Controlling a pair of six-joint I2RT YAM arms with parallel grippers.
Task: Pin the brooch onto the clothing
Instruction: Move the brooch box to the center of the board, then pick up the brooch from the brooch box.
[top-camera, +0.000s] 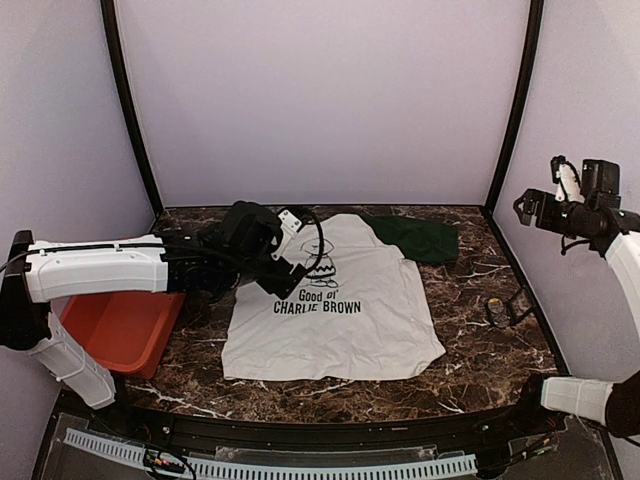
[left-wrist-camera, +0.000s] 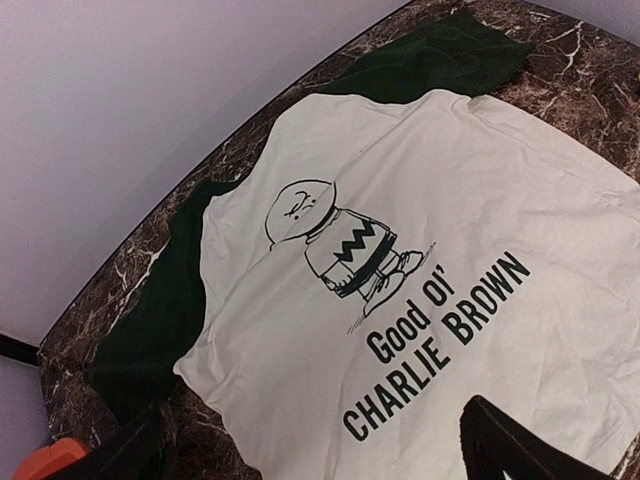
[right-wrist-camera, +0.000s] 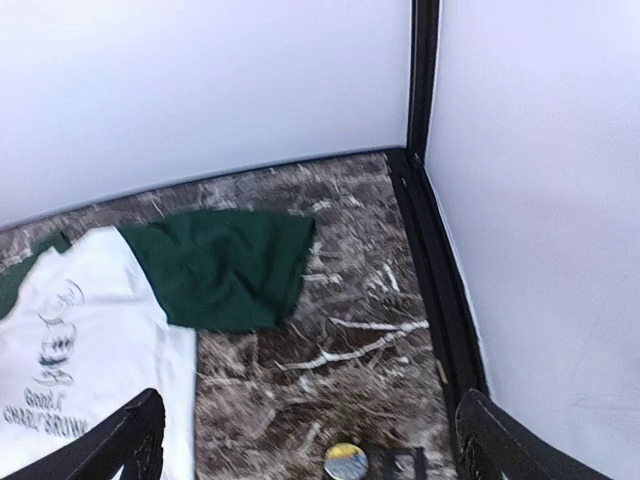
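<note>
My left pincer (left-wrist-camera: 312, 445) is hanging wide over the T-shirt (top-camera: 340, 320), lying flat on the table (top-camera: 470, 370). My right pincer (right-wrist-camera: 305, 445) is gaping empty; the small round brooch (right-wrist-camera: 345, 462) is sitting right of the shirt.

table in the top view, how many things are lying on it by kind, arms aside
T-shirt: 1
orange bin: 1
small round brooch: 1
total: 3, plus a blurred dark shape by the brooch, unclear

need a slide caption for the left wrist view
Open left tool above the Charlie Brown T-shirt, spread print-up on the marble table.
</note>
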